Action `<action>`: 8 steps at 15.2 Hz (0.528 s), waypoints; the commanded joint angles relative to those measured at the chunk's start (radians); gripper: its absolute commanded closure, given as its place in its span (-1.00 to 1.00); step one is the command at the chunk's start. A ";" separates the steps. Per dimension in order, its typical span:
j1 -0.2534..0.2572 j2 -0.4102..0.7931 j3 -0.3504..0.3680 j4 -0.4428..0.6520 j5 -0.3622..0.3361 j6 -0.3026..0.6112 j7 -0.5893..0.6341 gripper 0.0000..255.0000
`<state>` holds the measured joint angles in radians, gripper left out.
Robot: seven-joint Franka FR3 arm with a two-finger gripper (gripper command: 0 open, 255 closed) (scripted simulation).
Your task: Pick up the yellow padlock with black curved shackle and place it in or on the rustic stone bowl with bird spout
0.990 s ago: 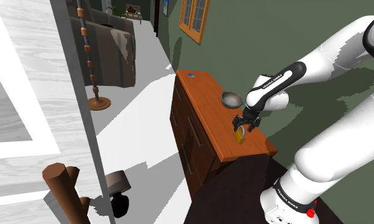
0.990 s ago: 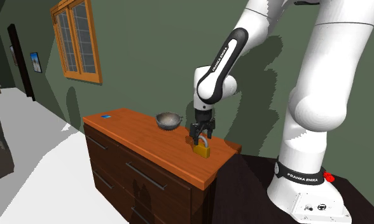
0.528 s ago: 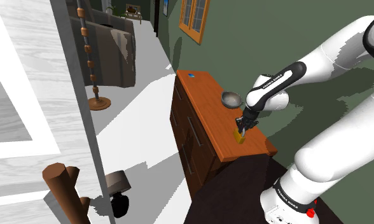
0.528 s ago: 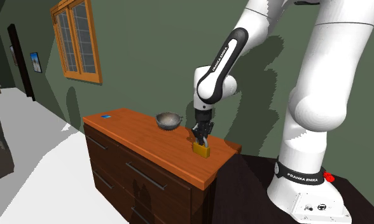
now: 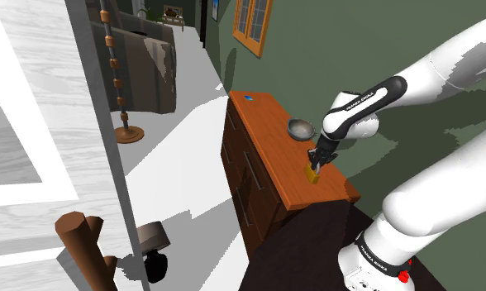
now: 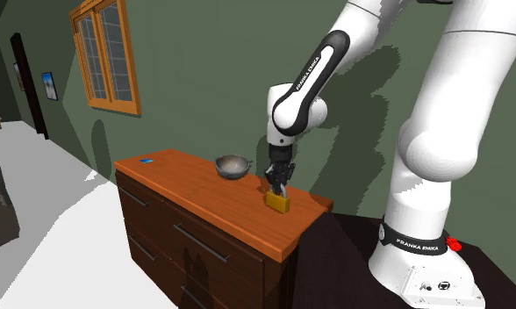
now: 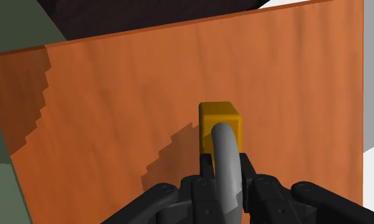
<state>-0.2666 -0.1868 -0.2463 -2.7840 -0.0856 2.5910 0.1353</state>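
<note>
In the shoulder view, the gripper [image 5: 316, 160] is clasping the padlock [image 5: 312, 174] from above. The lock's shackle is getting lost against the black fingers. The padlock is hanging at the dresser [image 5: 262, 132] top's end by the stand, toward the wall-side edge; whether it is touching the wood is hard to tell. The round grey bowl [image 5: 299, 128] is sitting further along that edge, its spout too small to make out. A small blue thing [image 5: 249, 97] is lying at the far end.

In the second exterior view, the padlock [image 6: 277, 203] is showing as a blocky yellow body under the gripper [image 6: 277, 183], apart from the bowl [image 6: 232, 165]. The arm [image 6: 311, 75] is bearing the words "FRANKA EMIKA".

In the wrist view, the fingers [image 7: 207, 170] are pinching the rounded grey shackle [image 7: 225, 153] above the square-edged yellow body, over grained orange wood.
</note>
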 commanded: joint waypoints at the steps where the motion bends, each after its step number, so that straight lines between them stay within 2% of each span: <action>1: -0.005 -0.034 0.002 0.004 -0.009 -0.038 0.006 1.00; 8: -0.014 -0.136 0.014 0.031 -0.025 -0.166 0.019 1.00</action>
<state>-0.2804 -0.3100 -0.2345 -2.7581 -0.1097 2.4428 0.1515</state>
